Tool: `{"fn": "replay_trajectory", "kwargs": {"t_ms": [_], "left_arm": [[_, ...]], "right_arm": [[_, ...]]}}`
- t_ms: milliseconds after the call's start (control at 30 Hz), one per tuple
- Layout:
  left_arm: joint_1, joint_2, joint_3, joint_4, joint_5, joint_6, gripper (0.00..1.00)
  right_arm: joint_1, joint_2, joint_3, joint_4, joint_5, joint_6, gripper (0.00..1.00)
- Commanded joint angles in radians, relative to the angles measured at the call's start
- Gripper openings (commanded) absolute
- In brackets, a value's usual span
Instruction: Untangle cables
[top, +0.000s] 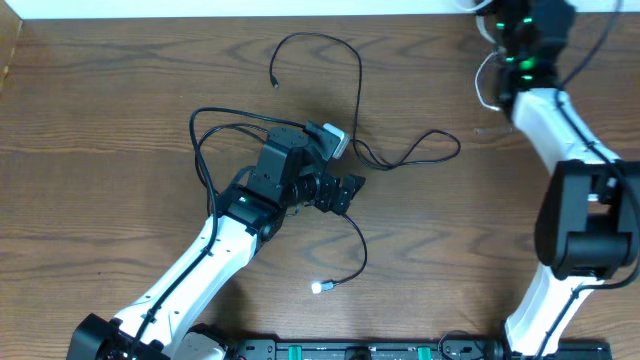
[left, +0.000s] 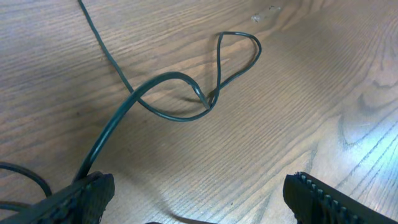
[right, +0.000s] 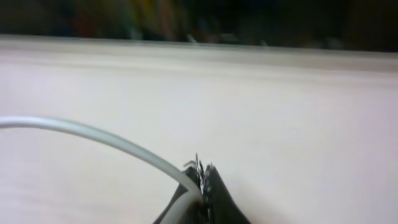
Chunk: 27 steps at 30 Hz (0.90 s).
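Several thin black cables (top: 358, 95) lie looped and crossed on the wooden table (top: 110, 150). One runs to a small white plug (top: 318, 287). A grey-white camera block (top: 335, 140) sits on my left gripper. My left gripper (top: 346, 192) is open and empty, well above the table. In the left wrist view its jaws (left: 199, 202) are wide apart. A black cable (left: 180, 115) with a twisted loop lies ahead and runs down past the left finger. My right gripper (right: 202, 180) is shut on the white cable (right: 93, 134). This cable also shows near the top right of the overhead view.
The right arm (top: 585, 220) reaches along the right side to the table's far edge, where a white surface starts. The left arm (top: 190, 270) crosses from the bottom left. A black rail (top: 350, 350) runs along the front edge.
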<state>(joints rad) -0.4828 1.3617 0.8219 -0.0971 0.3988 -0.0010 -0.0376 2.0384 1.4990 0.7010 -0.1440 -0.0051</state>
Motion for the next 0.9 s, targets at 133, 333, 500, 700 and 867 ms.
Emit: {"fn": "replay_trajectory", "kwargs": {"t_ms": [133,333,500,700,867], "left_arm": [[-0.001,0.004,-0.001,0.001,0.013,-0.005,0.92],[-0.001,0.004,-0.001,0.001,0.013,-0.005,0.92],[-0.001,0.004,-0.001,0.001,0.013,-0.005,0.92],[-0.001,0.004,-0.001,0.001,0.013,-0.005,0.92],[-0.001,0.004,-0.001,0.001,0.013,-0.005,0.92]], "right_arm": [[-0.215,-0.003,0.020,-0.185,0.037,-0.034,0.01],[-0.368,-0.003,0.020,-0.311,0.033,-0.035,0.01],[-0.461,-0.003,0.020,-0.326,0.033,-0.071,0.01],[-0.553,-0.003,0.020,-0.262,0.061,-0.133,0.01],[-0.616,-0.006,0.020,-0.170,0.097,-0.143,0.01]]}}
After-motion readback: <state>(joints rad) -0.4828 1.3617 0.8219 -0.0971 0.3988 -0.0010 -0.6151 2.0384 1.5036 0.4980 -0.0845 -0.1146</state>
